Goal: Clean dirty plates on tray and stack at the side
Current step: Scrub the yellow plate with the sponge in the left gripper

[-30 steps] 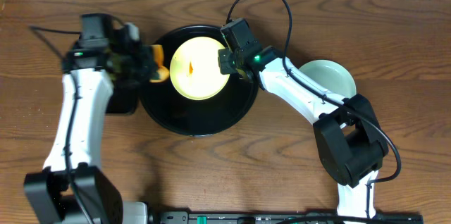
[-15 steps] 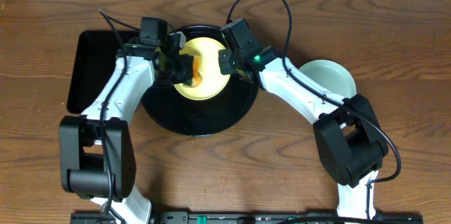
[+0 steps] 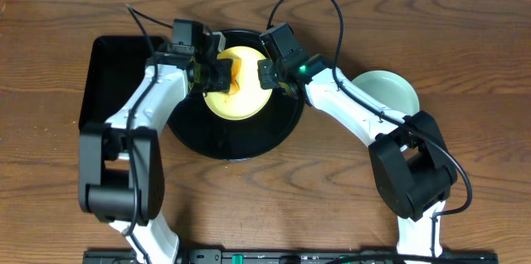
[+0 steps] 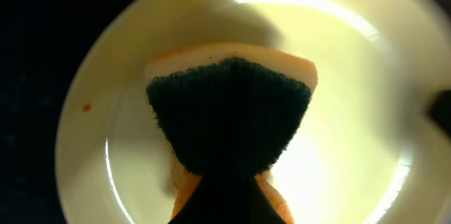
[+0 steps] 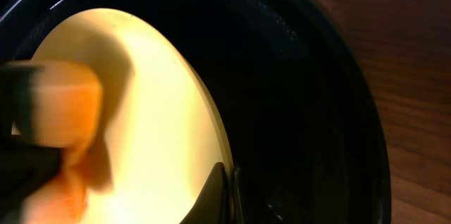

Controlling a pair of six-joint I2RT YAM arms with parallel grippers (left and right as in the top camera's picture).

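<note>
A pale yellow plate [image 3: 242,98] lies in the round black tray [image 3: 232,139]. My left gripper [image 3: 217,75] is shut on an orange sponge [image 3: 232,75] with a dark green scrub face [image 4: 229,111], pressed onto the plate [image 4: 352,76]. A small orange speck [image 4: 86,107] sits on the plate's left rim. My right gripper [image 3: 267,78] is shut on the plate's right rim [image 5: 224,182], which is tilted up off the tray [image 5: 317,111]. In the right wrist view the sponge [image 5: 63,104] is at the left of the plate [image 5: 148,111].
A pale blue-green plate [image 3: 392,91] sits on the wooden table [image 3: 332,181] to the right of the tray, partly under my right arm. A rectangular black tray [image 3: 104,81] lies at the left, beside the round tray.
My left arm has swung right from the rectangular tray to over the yellow plate, bringing the sponge onto it. The orange streak seen earlier is now covered. The right arm has not moved.
</note>
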